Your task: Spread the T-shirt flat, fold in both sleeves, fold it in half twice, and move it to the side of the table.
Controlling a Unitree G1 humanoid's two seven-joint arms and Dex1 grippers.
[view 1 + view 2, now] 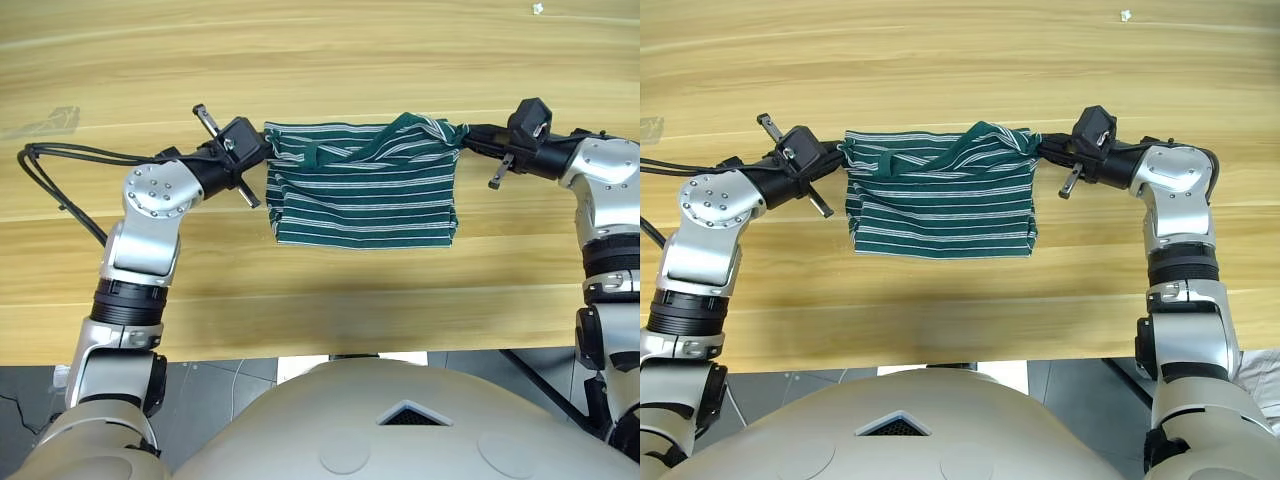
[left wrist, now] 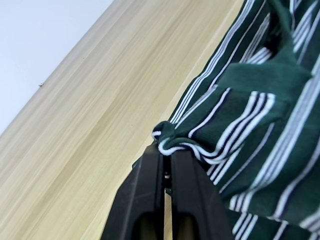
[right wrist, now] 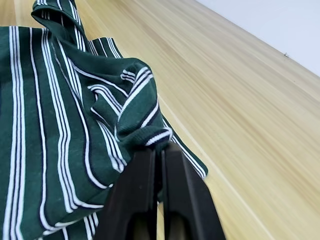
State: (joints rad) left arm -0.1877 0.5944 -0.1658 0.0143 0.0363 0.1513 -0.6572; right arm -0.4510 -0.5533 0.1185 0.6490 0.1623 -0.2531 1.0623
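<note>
striped T-shirt [image 1: 365, 190] at middle of table [image 1: 300, 60], compact rectangle | left gripper [image 2: 165, 152] and right gripper [image 3: 159, 150] each pinching a far corner | sleeves apparently folded in; probably final half-fold and move aside remain

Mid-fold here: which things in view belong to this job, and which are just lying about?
Job:
- green striped T-shirt
- left tool, shut on one far corner of it
- right tool, shut on the other far corner
- wooden table under it

Lying about:
- small white scrap near the table's far edge
</note>
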